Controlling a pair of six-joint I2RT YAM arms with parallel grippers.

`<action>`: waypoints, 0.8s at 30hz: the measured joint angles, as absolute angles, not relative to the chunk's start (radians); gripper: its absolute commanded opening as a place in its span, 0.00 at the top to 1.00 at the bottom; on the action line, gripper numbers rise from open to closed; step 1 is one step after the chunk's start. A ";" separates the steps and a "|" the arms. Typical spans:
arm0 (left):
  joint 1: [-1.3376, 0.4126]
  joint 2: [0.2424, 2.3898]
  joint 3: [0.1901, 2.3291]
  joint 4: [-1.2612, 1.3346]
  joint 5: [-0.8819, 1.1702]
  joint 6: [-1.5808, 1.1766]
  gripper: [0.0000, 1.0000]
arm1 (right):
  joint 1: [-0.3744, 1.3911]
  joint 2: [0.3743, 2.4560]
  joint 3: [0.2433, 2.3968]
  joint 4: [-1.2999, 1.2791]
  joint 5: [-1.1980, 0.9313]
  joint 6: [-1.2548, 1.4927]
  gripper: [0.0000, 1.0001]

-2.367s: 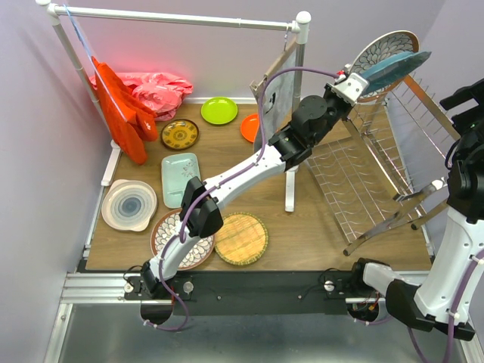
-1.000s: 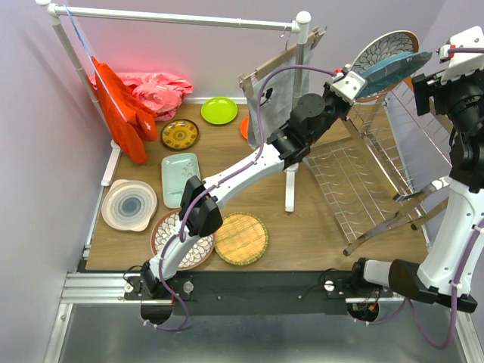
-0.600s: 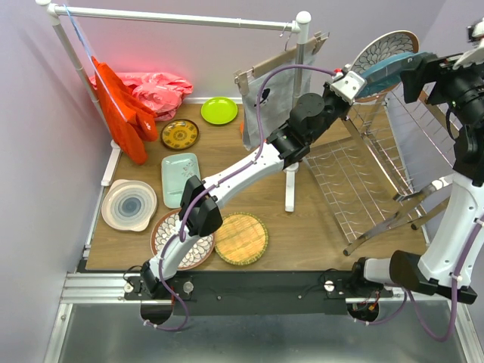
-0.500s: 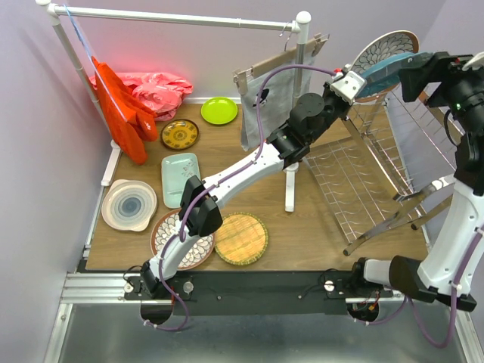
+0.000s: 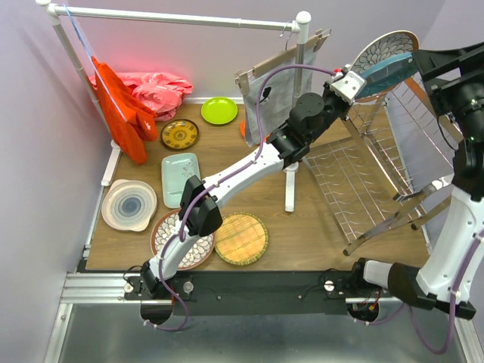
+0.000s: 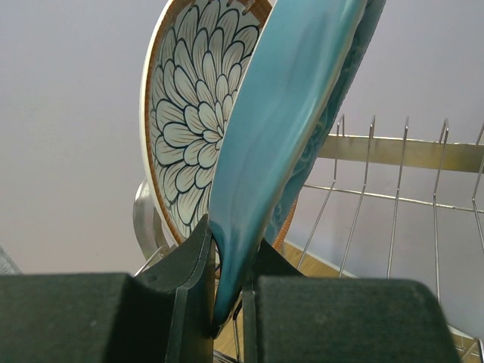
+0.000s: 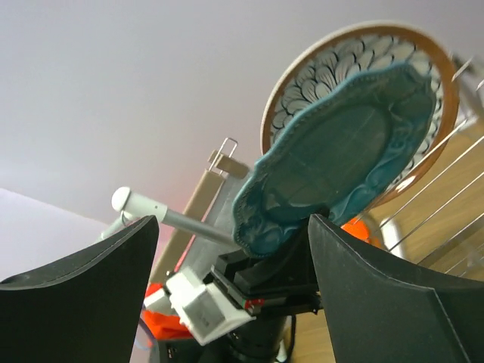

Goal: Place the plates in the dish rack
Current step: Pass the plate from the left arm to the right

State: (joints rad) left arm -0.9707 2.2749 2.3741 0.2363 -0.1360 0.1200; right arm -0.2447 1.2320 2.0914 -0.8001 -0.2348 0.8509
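Note:
My left gripper [image 5: 355, 82] [image 6: 227, 242] is shut on the lower rim of the teal scalloped plate [image 5: 386, 69] [image 6: 287, 128], held high at the back of the dish rack [image 5: 355, 174]. A brown-rimmed floral plate [image 5: 382, 47] [image 6: 189, 113] stands in the rack just behind it. My right gripper [image 5: 427, 66] [image 7: 234, 219] is open beside the teal plate [image 7: 340, 151], apart from it. On the table lie the lime green [image 5: 219, 110], yellow-brown patterned [image 5: 180, 134], mint tray [image 5: 180, 178], white ringed [image 5: 129, 204], second floral [image 5: 170, 240] and woven yellow [image 5: 241, 238] plates.
A white pipe rail [image 5: 181, 18] spans the back, with a red cloth [image 5: 121, 113] and a grey hanging cloth [image 5: 276, 94] on it. A pink cloth [image 5: 155, 89] lies behind. The rail's white post [image 5: 290, 189] stands mid-table beside the rack.
My right gripper has swung in from the right edge to just beside the teal plate. The grey hanging cloth has turned. My left gripper holds the plate in the same place.

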 measured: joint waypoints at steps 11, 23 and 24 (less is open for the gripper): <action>-0.971 2.275 2.370 0.240 -0.132 0.133 0.98 | -0.296 1.340 2.020 -0.805 -0.339 1.134 0.14; -0.971 2.275 2.359 0.262 -0.118 0.173 0.98 | -0.311 1.378 2.045 -0.786 -0.368 1.250 0.32; -0.971 2.275 2.357 0.264 -0.118 0.176 0.98 | -0.313 1.381 2.045 -0.786 -0.368 1.252 0.35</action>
